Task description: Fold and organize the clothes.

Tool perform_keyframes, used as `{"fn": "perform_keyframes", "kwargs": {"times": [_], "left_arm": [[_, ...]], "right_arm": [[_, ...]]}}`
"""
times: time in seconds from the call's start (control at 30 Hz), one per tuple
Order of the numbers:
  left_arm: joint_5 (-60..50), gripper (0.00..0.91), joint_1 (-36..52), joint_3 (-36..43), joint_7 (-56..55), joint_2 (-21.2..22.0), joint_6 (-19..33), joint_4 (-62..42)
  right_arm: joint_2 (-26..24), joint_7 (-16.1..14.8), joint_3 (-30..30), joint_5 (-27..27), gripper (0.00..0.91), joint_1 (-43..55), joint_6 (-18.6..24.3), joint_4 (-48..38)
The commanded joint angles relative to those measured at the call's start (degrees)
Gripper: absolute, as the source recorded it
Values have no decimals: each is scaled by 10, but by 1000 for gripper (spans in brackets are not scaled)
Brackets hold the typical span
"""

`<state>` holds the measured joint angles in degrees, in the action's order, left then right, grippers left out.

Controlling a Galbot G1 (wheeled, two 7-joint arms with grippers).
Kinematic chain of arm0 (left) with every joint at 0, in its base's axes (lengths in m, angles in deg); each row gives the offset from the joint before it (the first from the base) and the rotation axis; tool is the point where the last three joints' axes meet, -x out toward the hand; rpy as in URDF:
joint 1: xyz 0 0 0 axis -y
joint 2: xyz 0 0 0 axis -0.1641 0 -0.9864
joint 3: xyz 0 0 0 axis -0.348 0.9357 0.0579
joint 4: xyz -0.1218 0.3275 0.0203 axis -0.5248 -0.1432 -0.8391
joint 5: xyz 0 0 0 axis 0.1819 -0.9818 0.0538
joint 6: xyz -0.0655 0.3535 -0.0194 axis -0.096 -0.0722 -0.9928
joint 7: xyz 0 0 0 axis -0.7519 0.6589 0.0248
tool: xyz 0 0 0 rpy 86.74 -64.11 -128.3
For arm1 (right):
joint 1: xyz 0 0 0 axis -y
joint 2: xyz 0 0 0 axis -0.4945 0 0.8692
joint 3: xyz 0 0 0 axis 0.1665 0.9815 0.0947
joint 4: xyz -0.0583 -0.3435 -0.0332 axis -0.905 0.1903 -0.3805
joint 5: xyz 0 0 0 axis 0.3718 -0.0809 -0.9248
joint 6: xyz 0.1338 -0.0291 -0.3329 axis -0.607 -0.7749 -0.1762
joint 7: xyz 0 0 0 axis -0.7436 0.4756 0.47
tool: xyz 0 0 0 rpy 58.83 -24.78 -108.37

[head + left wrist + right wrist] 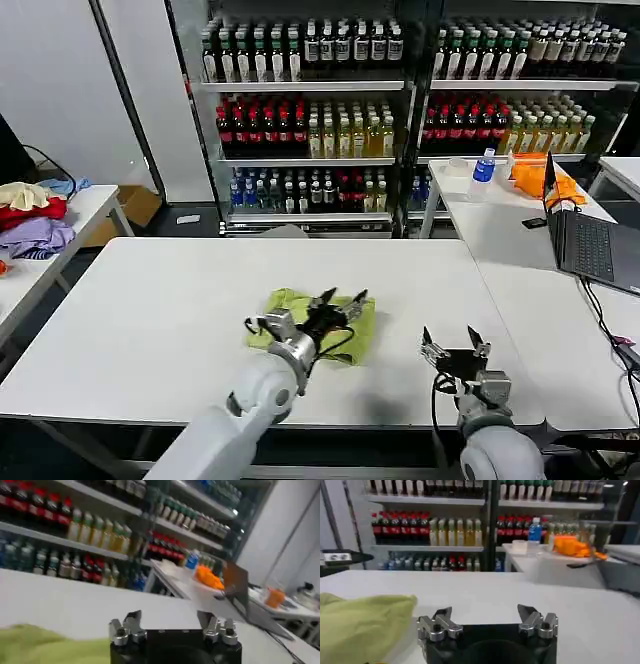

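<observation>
A folded lime-green T-shirt (pixel 300 305) lies near the front middle of the white table (pixel 150 300). My left gripper (pixel 341 299) hovers over the shirt's right part, open, with nothing between its fingers. In the left wrist view the shirt (pixel 45 642) shows beside the open left gripper (pixel 170 616). My right gripper (pixel 451 339) stands open to the right of the shirt, apart from it. The right wrist view has the shirt (pixel 362 625) off to one side of the open right gripper (pixel 485 611).
A second white table (pixel 520 250) at the right holds a laptop (pixel 585 240), an orange cloth (pixel 535 175) and a bottle (pixel 484 166). Piled clothes (pixel 30 215) lie on a table at the far left. Drink shelves (pixel 310 110) stand behind.
</observation>
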<state>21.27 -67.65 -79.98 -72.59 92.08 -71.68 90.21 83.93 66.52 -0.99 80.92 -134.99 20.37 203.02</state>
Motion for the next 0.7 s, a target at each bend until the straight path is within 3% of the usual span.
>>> {"fn": "perform_keyframes", "kwargs": {"times": [0.03, 0.2, 0.53, 0.57, 0.6, 0.63, 0.7], "left_arm": [[-6, 907, -95, -135, -1, -111, 28, 57], [-26, 907, -121, -157, -2, -119, 31, 57], [-28, 907, -154, -182, -5, -133, 27, 82], [-27, 907, -156, -183, -5, -134, 27, 84], [-27, 907, -159, -185, -5, -136, 26, 88], [-27, 907, -161, -186, -5, -138, 25, 89], [-27, 907, -163, -185, -6, -141, 24, 90]], "right_arm": [[36, 40, 105, 134, 907, 177, -16, -144], [85, 75, 138, 207, 907, 272, -25, -251], [138, 81, 157, 236, 907, 318, -30, -341], [139, 81, 158, 236, 816, 317, -29, -341], [142, 81, 161, 235, 262, 315, -27, -344], [144, 82, 162, 233, 0, 314, -24, -346], [145, 83, 161, 231, 0, 312, -19, -346]]}}
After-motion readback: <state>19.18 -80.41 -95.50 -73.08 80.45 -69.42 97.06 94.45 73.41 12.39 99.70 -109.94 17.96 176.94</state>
